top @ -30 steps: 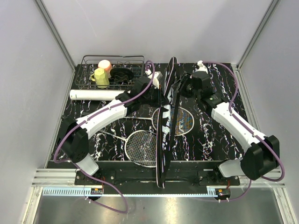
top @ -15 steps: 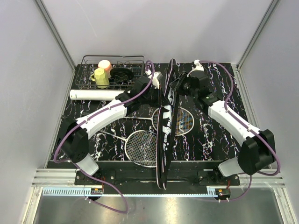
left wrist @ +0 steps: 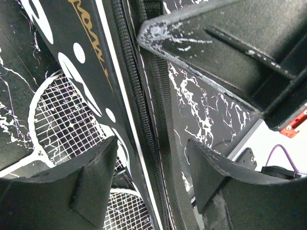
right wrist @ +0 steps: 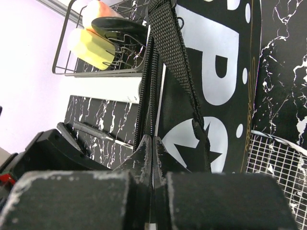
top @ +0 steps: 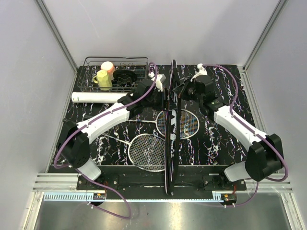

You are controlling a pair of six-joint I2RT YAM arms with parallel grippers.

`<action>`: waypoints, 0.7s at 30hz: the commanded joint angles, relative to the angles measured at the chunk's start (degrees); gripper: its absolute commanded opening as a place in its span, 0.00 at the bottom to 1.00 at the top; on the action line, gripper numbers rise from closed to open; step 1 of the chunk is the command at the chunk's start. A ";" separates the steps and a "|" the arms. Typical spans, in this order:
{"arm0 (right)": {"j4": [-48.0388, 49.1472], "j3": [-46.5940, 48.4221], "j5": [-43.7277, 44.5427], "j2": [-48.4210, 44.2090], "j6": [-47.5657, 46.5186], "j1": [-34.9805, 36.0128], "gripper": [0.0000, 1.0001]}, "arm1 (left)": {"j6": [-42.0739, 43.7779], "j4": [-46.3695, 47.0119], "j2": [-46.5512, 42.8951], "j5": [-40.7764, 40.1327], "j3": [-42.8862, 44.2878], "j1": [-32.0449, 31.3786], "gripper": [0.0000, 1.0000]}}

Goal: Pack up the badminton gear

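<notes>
Between the pressed-together fingers of the right claw (right wrist: pixel 151 155), the zipped edge of the black SPORT bag (top: pixel 169 143) is pinched, and the bag stands on edge over the table (top: pixel 220 143). Just beside it, the left claw (left wrist: pixel 153 160) is spread wide astride the same edge, not closed on it. Beneath both claws lie one racket (top: pixel 146 152) and a second racket (top: pixel 188 123). The white tube (top: pixel 93 97) rests well off to the left claw's left.

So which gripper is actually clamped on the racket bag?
The right gripper, shut on the zipper edge of the black racket bag. The left gripper is open, its fingers apart on either side of the bag.
</notes>
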 commanded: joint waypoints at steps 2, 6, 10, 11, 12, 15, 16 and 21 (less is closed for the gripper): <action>1.54 -1.43 -0.04 -4.36 -3.64 -0.03 0.00 | 0.94 1.42 -2.45 -3.99 -0.08 0.08 0.60; 1.63 -2.40 -0.13 -6.03 -4.34 -0.03 0.00 | 1.38 -2.09 -1.30 -5.67 1.41 0.87 0.49; 1.55 -3.28 -0.12 -7.27 -5.31 -0.29 0.00 | 1.55 -2.19 -2.09 -6.29 0.28 1.57 0.51; 1.55 -3.37 -0.39 -7.27 -5.40 -0.46 0.00 | 1.64 -2.01 -2.53 -6.38 0.19 1.57 0.54; 1.63 -3.45 -0.91 -7.18 -5.31 -0.64 0.00 | 1.64 -1.92 -2.62 -6.29 -0.08 1.57 0.57; 1.90 -3.37 -2.05 -6.57 -5.14 -1.52 0.00 | 1.55 -2.01 -3.23 -6.03 -0.25 1.57 0.65; 1.98 -3.19 -2.41 -6.57 -5.14 -1.96 0.00 | 1.73 -1.84 -3.50 -5.86 -0.43 1.57 0.66; 2.16 -2.75 -5.57 -6.39 -5.14 -3.28 0.00 | 2.17 -0.70 -5.87 -5.77 -1.66 1.57 0.68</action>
